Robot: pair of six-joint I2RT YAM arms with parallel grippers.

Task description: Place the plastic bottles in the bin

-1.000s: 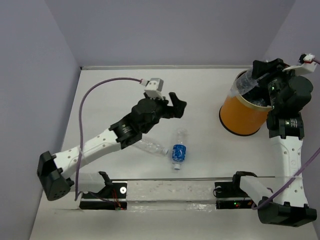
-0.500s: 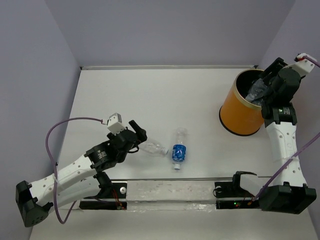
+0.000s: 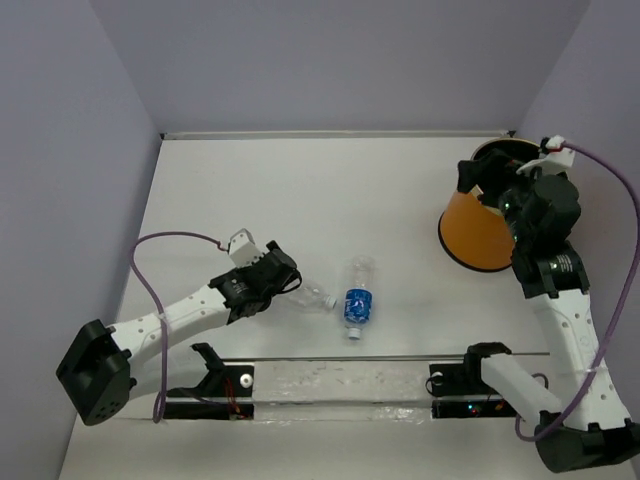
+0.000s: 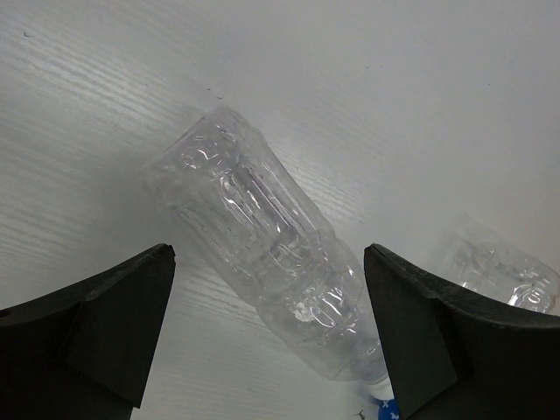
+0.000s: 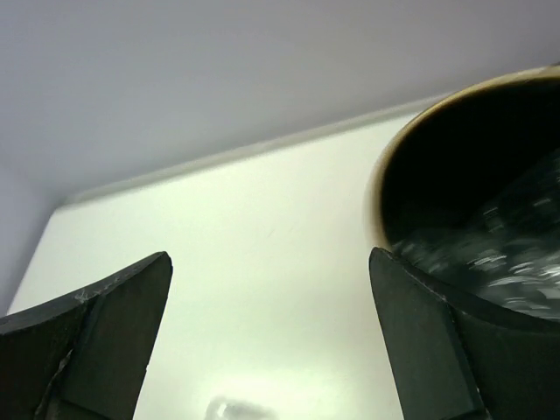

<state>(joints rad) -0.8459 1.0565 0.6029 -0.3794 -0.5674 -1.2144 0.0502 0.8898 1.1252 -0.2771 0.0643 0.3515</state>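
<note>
Bottles: a clear bottle (image 4: 271,280) lies on the surface (image 3: 300,190) between the left hand's (image 3: 287,281) spread fingers, untouched, and a blue-labelled bottle (image 3: 357,300) lies just beside it. Farther off, the right hand (image 5: 269,337), released and holding nothing, hangs at the orange bin's (image 3: 475,235) rim.

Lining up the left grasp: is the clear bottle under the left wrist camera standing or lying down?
Lying down. The clear bottle lies on its side on the table, between the open jaws of the left gripper.

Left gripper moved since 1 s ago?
Yes. The left gripper swung toward the near edge, from beyond the blue-label bottle to the clear bottle beside it.
</note>
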